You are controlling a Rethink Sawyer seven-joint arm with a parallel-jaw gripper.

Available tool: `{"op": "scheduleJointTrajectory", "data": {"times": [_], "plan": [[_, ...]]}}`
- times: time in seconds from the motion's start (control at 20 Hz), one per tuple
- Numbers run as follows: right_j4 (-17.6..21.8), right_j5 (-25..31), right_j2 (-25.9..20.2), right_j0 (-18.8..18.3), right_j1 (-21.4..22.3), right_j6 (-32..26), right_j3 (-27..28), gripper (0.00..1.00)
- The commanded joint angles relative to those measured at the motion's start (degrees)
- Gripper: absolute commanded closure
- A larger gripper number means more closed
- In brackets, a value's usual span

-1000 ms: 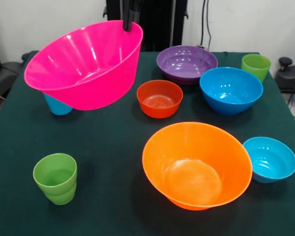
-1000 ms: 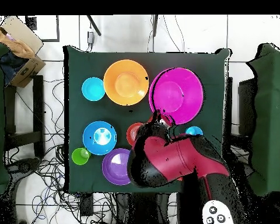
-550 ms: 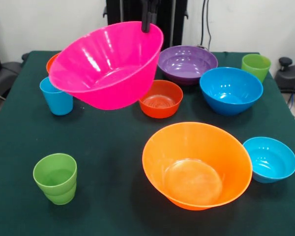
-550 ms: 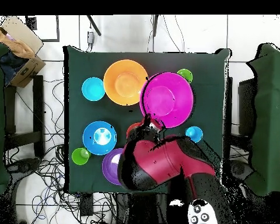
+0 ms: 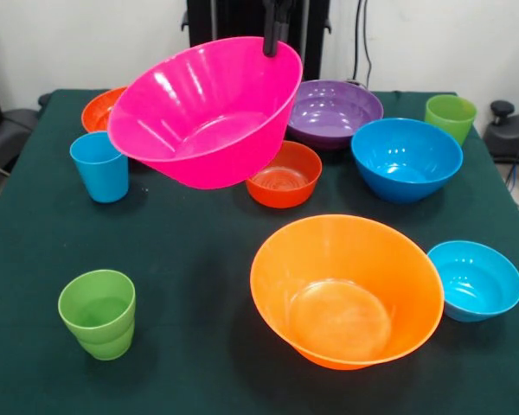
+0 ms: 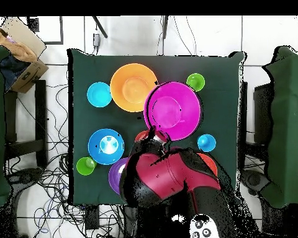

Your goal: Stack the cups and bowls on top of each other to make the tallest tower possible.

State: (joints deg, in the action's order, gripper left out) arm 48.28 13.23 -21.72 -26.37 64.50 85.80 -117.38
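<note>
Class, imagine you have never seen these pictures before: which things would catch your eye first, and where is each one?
The large pink bowl grabs attention first: it hangs tilted in the air above the table's far half, held by its rim in the robot's hand. Next comes the large orange bowl, sitting on the green tablecloth near the front edge, right of centre in the front view. A small blue bowl sits just to its right.

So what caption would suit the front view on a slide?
Gripper clamps the large pink bowl by its rim, tilted above the table.
</note>
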Motion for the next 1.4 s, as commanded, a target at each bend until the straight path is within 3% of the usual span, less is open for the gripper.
{"op": "scheduleJointTrajectory", "data": {"times": [0.05, 0.3, 0.95, 1.4], "plan": [[4.1, 2.5, 3.1, 2.6, -2.5, 4.3, -1.3, 1.00], [4.2, 1.8, 4.4, 3.6, -2.9, 4.4, -1.0, 1.00], [5.8, -1.9, 13.7, 13.0, -6.1, 10.2, 0.7, 1.00], [4.3, -4.6, 18.9, 17.3, -8.0, 9.9, 1.8, 1.00]]}}
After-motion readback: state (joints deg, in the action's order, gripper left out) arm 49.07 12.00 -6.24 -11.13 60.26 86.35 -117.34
